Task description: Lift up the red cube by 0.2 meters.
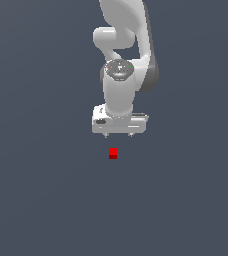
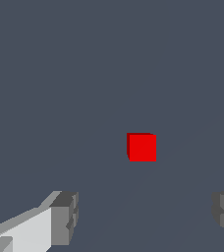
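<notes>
The step in hand looks like the approach: the red cube [image 1: 113, 153] sits alone on the flat grey table [image 1: 41, 200], untouched, and the white gripper [image 1: 118, 135] hangs above it with a clear gap between fingertips and cube. The jaws stand wide apart with nothing between them, far wider than the small cube. In my judgement, the next move calls for centring the gripper over the cube, descending until the fingers straddle it, and only then closing and raising; none of the lift is done yet. The exterior view shows the lower part of the arm, the gripper's height over the cube and the cube sitting slightly toward that view's left of the gripper's midline, but the fingertips are only small stubs there. The wrist view shows what that misses: the two grey fingertips [image 2: 65, 219] set well apart, the cube [image 2: 142, 147] lying beyond them rather than between, with its darker side face visible.
</notes>
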Robot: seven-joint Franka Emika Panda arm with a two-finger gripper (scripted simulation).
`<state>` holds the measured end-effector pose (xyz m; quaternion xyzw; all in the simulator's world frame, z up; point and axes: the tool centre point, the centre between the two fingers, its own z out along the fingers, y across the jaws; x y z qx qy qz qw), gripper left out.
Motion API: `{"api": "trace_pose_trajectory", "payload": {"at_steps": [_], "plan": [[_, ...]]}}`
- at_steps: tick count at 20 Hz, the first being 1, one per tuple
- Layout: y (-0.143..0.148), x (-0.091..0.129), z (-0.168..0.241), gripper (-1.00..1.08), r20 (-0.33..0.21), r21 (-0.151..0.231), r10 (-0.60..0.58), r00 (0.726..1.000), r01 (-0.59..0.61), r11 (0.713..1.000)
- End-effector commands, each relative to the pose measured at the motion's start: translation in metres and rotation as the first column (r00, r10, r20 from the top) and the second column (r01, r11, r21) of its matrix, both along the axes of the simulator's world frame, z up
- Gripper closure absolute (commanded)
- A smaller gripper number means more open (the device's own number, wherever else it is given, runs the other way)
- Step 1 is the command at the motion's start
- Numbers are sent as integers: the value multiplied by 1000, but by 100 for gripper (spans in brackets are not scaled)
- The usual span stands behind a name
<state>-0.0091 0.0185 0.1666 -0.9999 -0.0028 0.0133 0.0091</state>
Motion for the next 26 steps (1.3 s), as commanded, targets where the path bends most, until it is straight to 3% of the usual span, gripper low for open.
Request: {"api": "trace_pose_trajectory", "payload": {"at_steps": [1,10,26], "plan": [[0,0,0,-92,0,0,0,1000,0,1000],[-4,0,-25,-92,5,-3,0,1000,0,1000],[-23,7,-136,-92,25,-17,0,1000,0,1000]]}}
